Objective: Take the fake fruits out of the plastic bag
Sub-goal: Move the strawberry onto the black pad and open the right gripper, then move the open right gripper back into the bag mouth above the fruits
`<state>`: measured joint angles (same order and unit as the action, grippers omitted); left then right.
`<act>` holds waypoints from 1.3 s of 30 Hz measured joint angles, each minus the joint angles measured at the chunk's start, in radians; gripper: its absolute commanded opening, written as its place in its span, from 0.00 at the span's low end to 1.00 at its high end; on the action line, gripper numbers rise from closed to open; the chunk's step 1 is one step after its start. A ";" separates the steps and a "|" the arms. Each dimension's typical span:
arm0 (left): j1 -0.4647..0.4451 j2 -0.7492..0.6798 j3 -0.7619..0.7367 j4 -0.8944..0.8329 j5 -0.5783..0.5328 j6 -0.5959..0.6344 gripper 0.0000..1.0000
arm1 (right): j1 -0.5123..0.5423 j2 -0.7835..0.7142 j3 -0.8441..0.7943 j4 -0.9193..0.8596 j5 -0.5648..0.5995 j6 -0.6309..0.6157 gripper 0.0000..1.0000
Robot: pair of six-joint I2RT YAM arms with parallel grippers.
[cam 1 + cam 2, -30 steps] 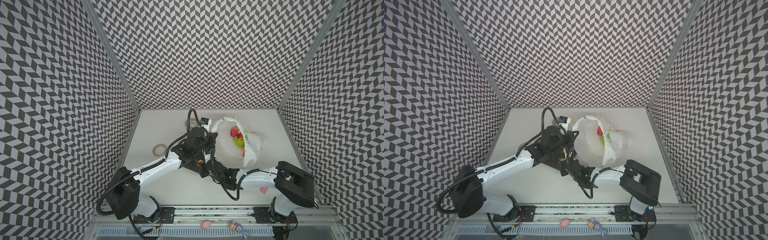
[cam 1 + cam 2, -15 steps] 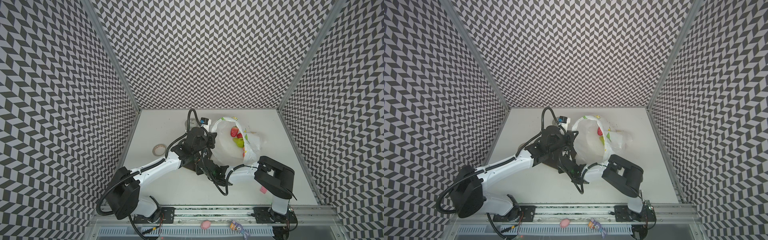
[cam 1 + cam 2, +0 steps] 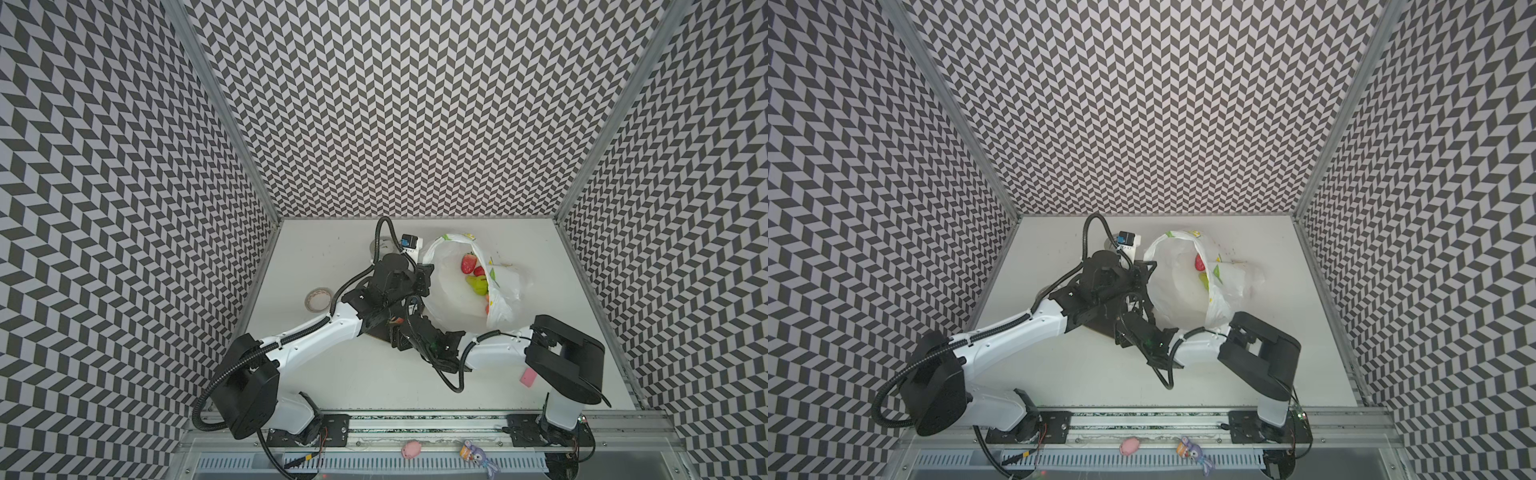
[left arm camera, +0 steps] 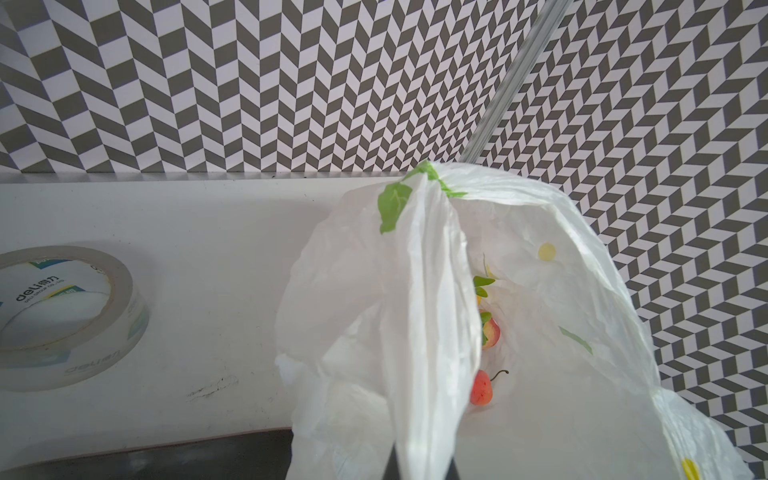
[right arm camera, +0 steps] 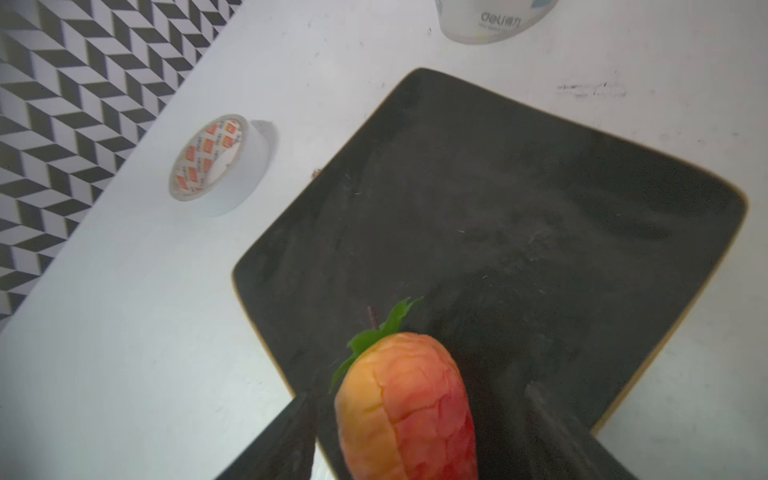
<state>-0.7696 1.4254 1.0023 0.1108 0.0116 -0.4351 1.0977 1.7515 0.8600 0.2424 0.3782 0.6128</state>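
- The fake fruits were split between two places. One peach (image 5: 399, 386) sat between the fingers of the right gripper (image 5: 417, 411) over the black tray (image 5: 519, 199). The rest, among them a strawberry (image 3: 468, 263) and a green pear (image 3: 478, 284), lay inside the plastic bag (image 3: 505, 293) at the back right of the table (image 3: 374, 386).
- The right jaws stood spread, with a gap showing on each side of the peach, so I judged it let go onto the tray. I could not tell whether it was fully settled there.
- The left gripper (image 3: 424, 272) was clenched on the bag's handle. In the left wrist view the white strip ran straight into it.
- I took that hold to be what kept the mouth lifted and gaping toward the right arm, so the fruit inside could be seen and reached.
- The tray lay just beside the bag, mostly under the left arm in both top views, which made for a short carry for each fruit.
- A clear tape roll (image 4: 62, 316) and a white tape roll (image 5: 216, 166) stood apart from the tray and played no part.
- Against a second earlier, the bag, its fruit and the left arm looked unchanged.
- The right arm had shifted. Its wrist reached further in under the left arm, and its jaws, wide before, were still wide.
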 measured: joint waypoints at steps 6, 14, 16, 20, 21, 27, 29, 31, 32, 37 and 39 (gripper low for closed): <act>0.000 0.000 0.004 0.000 0.001 0.002 0.00 | 0.050 -0.241 -0.133 0.031 0.002 -0.059 0.71; 0.000 0.000 0.004 -0.005 0.002 0.003 0.00 | 0.160 -0.517 -0.315 0.064 0.064 -0.149 0.59; 0.000 -0.001 0.003 -0.005 0.002 0.003 0.00 | 0.174 -0.594 -0.311 0.051 0.096 -0.171 0.57; 0.000 -0.006 -0.009 -0.008 0.002 0.003 0.00 | 0.174 -0.719 -0.303 0.009 0.217 -0.181 0.50; 0.000 -0.007 -0.011 -0.008 0.002 0.003 0.00 | 0.171 -0.734 -0.299 -0.015 0.245 -0.175 0.49; 0.000 -0.025 -0.040 -0.008 0.003 -0.002 0.00 | 0.100 -0.715 -0.184 -0.286 0.354 -0.069 0.40; 0.000 -0.039 -0.053 -0.008 0.008 -0.004 0.00 | 0.037 -0.665 -0.122 -0.370 0.349 -0.036 0.37; 0.000 -0.054 -0.064 -0.007 0.016 -0.004 0.00 | -0.032 -0.612 -0.071 -0.430 0.330 -0.026 0.35; -0.001 -0.063 -0.068 -0.006 0.024 -0.004 0.00 | -0.065 -0.582 -0.048 -0.456 0.320 -0.027 0.36; -0.011 -0.105 -0.090 0.003 0.060 0.000 0.00 | -0.204 -0.438 -0.012 -0.513 0.250 -0.098 0.35; -0.019 -0.119 -0.097 0.008 0.070 0.000 0.00 | -0.263 -0.386 -0.020 -0.535 0.205 -0.120 0.35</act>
<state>-0.7891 1.3067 0.9051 0.1184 0.0814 -0.4347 0.8349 1.3655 0.8398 -0.2928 0.5835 0.4927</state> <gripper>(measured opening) 0.047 0.355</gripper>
